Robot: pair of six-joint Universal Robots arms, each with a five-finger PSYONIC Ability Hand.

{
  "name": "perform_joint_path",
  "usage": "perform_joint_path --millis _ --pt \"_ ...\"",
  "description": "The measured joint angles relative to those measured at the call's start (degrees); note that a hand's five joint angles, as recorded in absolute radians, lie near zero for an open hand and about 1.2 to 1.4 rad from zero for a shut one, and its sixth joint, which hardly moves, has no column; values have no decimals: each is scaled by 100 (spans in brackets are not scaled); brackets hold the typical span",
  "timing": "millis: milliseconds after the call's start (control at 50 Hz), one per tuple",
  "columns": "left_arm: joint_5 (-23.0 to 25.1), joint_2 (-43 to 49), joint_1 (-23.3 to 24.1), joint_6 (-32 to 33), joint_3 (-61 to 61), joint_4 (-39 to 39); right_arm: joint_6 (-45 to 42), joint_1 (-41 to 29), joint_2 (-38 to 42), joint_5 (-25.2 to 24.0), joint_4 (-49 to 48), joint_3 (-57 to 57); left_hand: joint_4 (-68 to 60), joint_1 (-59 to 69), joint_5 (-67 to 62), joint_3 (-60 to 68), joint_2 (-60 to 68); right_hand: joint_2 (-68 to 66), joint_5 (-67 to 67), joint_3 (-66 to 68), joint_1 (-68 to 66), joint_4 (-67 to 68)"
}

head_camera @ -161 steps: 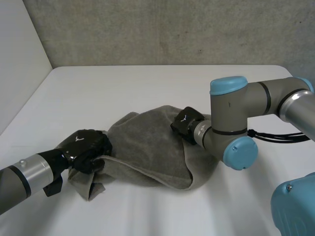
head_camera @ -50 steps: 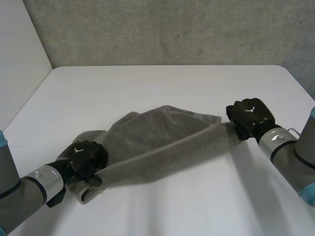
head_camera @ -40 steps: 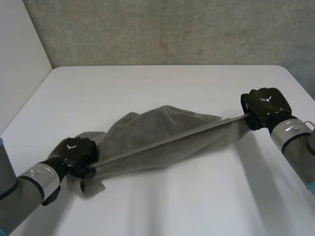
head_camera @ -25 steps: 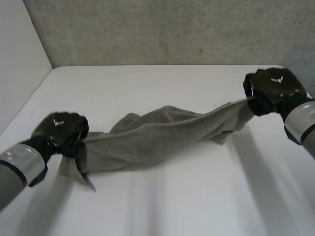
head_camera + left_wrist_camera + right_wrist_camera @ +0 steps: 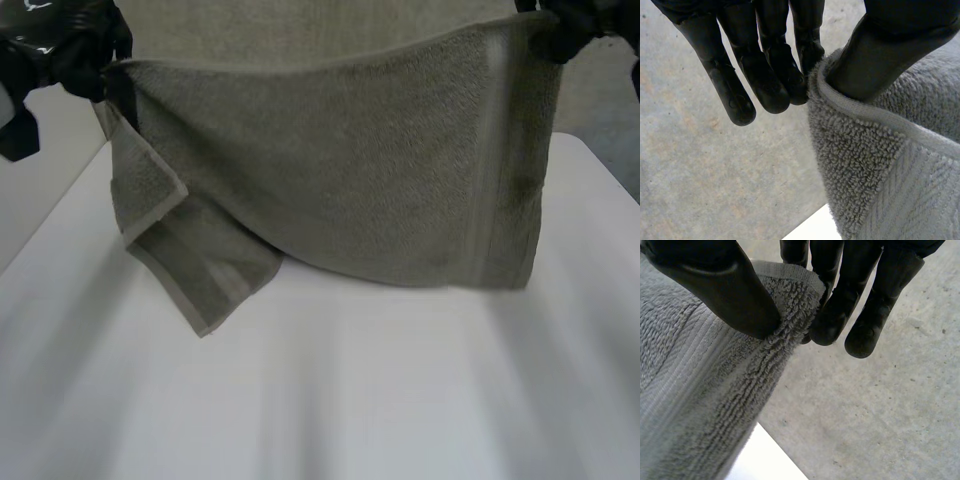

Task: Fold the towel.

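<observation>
Pinching towel (image 5: 350, 170) by top corners, thumb against fingers, in left hand (image 5: 65, 45) and right hand (image 5: 580, 25); hanging spread between both above table (image 5: 350, 400), likely to open flat for folding; lower corner beneath left hand doubled over

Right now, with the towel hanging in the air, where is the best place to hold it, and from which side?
Probably the two top corners, each from its outer side, as the left hand and right hand pinch the towel: thumb on one face, fingers on the other, over the thick hem. Held so, most of it hangs flat, though one lower corner is doubled over.
</observation>
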State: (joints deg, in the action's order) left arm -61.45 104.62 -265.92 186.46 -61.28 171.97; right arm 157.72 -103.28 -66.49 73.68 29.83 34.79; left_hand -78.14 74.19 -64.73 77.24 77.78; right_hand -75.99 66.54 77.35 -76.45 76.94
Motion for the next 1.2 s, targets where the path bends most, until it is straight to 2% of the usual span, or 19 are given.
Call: perform_joint_path --millis 80,140,240,340,440,520,600,720,780,860,940,1060,1200 --pt "-10 996 84 21 1090 -8 -317 -188 1043 300 464 -1438 0 5 0 2 2 0 0 0 0 1" --pt "-13 1618 152 23 1839 117 -552 -393 1787 655 323 -2301 0 5 0 2 3 0 0 0 0 1" --pt "-107 2536 368 -17 3199 849 -812 -869 2768 1334 -1057 -3257 0 8 0 3 4 0 0 0 -2 3" --pt "-395 2735 589 -221 3867 1839 -835 -1097 2846 1612 -2425 -3366 0 8 -1 4 4 0 0 1 -3 4" --pt "-817 2381 728 -883 3859 3002 -759 -1178 2510 1670 -3320 -3194 0 9 0 4 4 0 0 1 -3 4" --pt "-938 1993 740 -1393 3263 3598 -672 -1175 2310 1592 -3288 -2958 0 9 -1 4 4 0 1 2 -3 4" --pt "-902 1790 686 -1591 2531 3813 -637 -1163 2250 1374 -2844 -2691 0 9 -2 4 4 0 20 5 -3 4" --pt "-607 1703 405 -1622 1070 3843 -665 -1078 2269 689 -1673 -1989 0 10 -3 5 4 0 21 8 -3 4" --pt "-255 1724 166 -1521 100 3824 -725 -943 2242 260 -1050 -1220 -1 10 -4 5 4 0 21 10 -9 5" --pt "152 1762 -58 -1209 -913 3811 -823 -749 2059 -139 -753 -33 -1 10 -4 5 4 0 21 10 -3 5" --pt "408 1790 -226 -595 -1794 3803 -987 -610 1724 -406 -934 1343 -1 10 -5 5 5 0 21 10 -3 4" --pt "502 1776 -333 478 -2786 3770 -1248 -546 985 -513 -1676 3380 -1 11 -5 5 5 0 21 10 -3 5" --pt "398 1623 -328 1048 -3342 3780 -1262 -546 143 -488 -2365 4906 95 10 1 -46 -76 0 21 10 -8 6"
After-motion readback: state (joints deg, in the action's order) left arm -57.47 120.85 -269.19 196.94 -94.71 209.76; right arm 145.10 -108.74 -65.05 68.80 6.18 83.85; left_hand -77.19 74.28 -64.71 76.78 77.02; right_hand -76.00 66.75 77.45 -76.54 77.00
